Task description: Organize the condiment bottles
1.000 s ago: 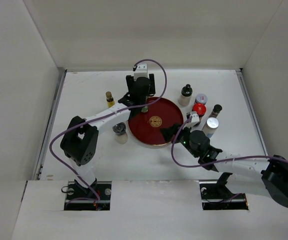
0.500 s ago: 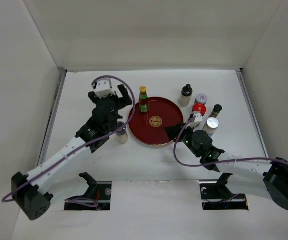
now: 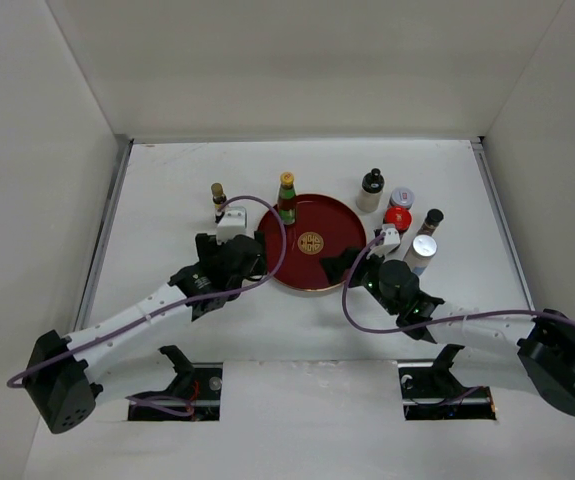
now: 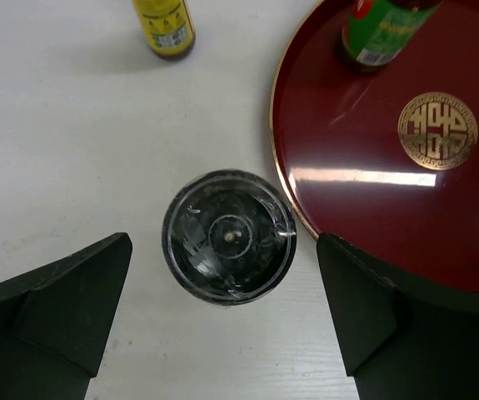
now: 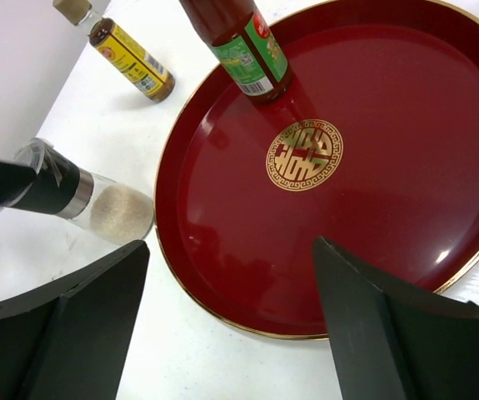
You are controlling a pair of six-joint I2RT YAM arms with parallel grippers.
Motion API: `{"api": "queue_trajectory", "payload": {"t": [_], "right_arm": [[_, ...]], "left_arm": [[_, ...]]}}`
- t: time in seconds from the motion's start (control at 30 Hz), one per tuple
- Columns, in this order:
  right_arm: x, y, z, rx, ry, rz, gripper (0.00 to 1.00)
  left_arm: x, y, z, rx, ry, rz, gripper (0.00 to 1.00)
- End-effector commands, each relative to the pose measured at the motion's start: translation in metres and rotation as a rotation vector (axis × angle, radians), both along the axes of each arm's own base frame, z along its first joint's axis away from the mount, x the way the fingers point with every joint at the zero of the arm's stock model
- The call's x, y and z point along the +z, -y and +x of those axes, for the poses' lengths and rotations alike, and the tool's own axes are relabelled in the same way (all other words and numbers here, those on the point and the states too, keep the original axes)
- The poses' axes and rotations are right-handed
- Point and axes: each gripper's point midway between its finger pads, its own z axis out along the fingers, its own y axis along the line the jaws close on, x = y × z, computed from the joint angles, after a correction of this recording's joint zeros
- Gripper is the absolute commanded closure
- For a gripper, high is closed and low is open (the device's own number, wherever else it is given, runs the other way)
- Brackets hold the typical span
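The red tray (image 3: pixel 319 262) holds one bottle with a green label and yellow cap (image 3: pixel 287 198), standing at its far left edge. My left gripper (image 3: pixel 235 262) is open above a clear-capped grinder jar (image 4: pixel 228 237) that stands just left of the tray (image 4: pixel 389 167); the jar sits between the fingers (image 4: pixel 64 308) without touching them. My right gripper (image 3: pixel 342 264) is open and empty over the tray's near edge (image 5: pixel 247 283). A yellow-label bottle (image 3: pixel 218 198) stands far left. The other bottles stand right of the tray.
Right of the tray stand a black-capped white bottle (image 3: pixel 370 190), a silver-lidded jar (image 3: pixel 401 197), a red-capped jar (image 3: pixel 398 217), a dark slim bottle (image 3: pixel 430 221) and a silver-capped jar (image 3: pixel 422 250). White walls enclose the table on three sides.
My left gripper has left the green-label bottle standing on the tray, swung out to the left and come back in over the grinder jar. The right arm has barely moved.
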Motion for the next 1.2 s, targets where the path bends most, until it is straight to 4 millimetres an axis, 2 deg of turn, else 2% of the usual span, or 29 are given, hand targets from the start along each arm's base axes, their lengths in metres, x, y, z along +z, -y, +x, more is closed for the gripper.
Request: {"api": "queue_trajectory", "payload": {"t": [0.0, 0.1, 0.2, 0.37, 0.43, 0.53, 0.7, 0.8, 0.97, 1.03, 1.17], "right_arm": [[0.022, -0.006, 0.004, 0.005, 0.048, 0.051, 0.13], [0.021, -0.008, 0.004, 0.009, 0.045, 0.048, 0.13], [0.024, -0.008, 0.003, 0.012, 0.052, 0.053, 0.13], [0.023, -0.008, 0.002, 0.013, 0.047, 0.059, 0.15], [0.023, -0.007, 0.002, 0.008, 0.048, 0.059, 0.15], [0.021, -0.008, 0.002, 0.013, 0.042, 0.055, 0.17], [0.023, -0.007, 0.002, 0.011, 0.048, 0.066, 0.17], [0.024, -0.007, 0.001, 0.012, 0.049, 0.069, 0.17], [0.023, -0.005, 0.002, 0.006, 0.047, 0.067, 0.17], [0.028, -0.003, 0.001, 0.001, 0.056, 0.076, 0.17], [0.027, -0.003, 0.0, 0.004, 0.055, 0.075, 0.17]], "left_arm": [[0.002, 0.007, 0.006, 0.008, 0.015, -0.068, 0.04], [-0.004, 0.006, 0.013, 0.021, 0.013, -0.058, 0.05], [-0.011, 0.007, 0.02, 0.025, 0.011, -0.06, 0.12], [-0.021, 0.007, 0.027, 0.031, -0.004, -0.039, 0.27], [-0.019, 0.004, 0.029, 0.046, -0.005, -0.031, 0.41], [0.003, -0.001, 0.033, 0.058, 0.049, -0.037, 0.58], [0.08, -0.006, 0.045, 0.087, 0.215, -0.062, 0.63], [0.098, 0.01, 0.059, 0.072, 0.262, -0.084, 0.63], [0.094, 0.058, 0.085, -0.014, 0.271, -0.111, 0.65], [0.094, 0.072, 0.096, -0.028, 0.297, -0.12, 0.65], [0.088, 0.086, 0.116, -0.042, 0.304, -0.113, 0.65]]}}
